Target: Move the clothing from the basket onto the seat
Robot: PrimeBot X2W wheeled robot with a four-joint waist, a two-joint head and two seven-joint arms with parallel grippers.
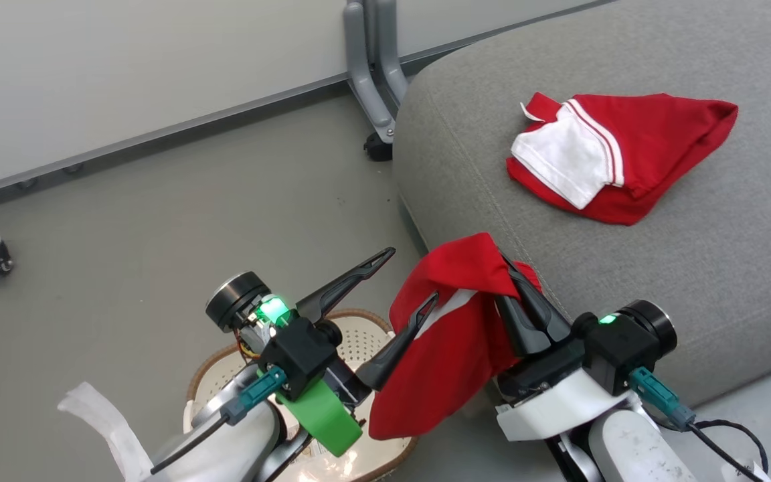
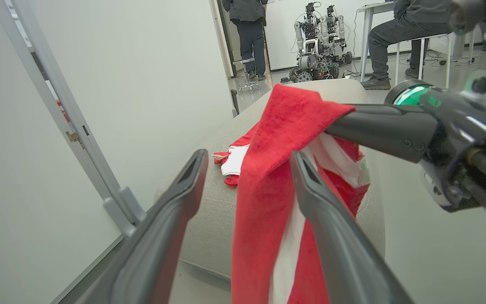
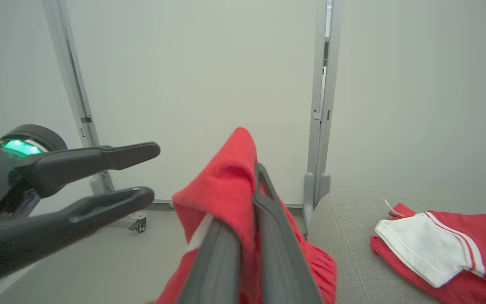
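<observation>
Red clothing [image 1: 446, 348] clamped in right end effector [image 1: 509, 274] — left end effector [image 1: 413, 274] spread.

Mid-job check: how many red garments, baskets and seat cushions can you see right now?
Red garments: 2 (hanging garment pinched by the right gripper; second garment lying on the seat)
Basket: 1
Seat: 1
Total: 4

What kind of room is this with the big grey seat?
Probably a robot lab or test room: other wheeled robots stand at the back, white partition panels on castor feet wall off the space, and a person sits by a table.
</observation>
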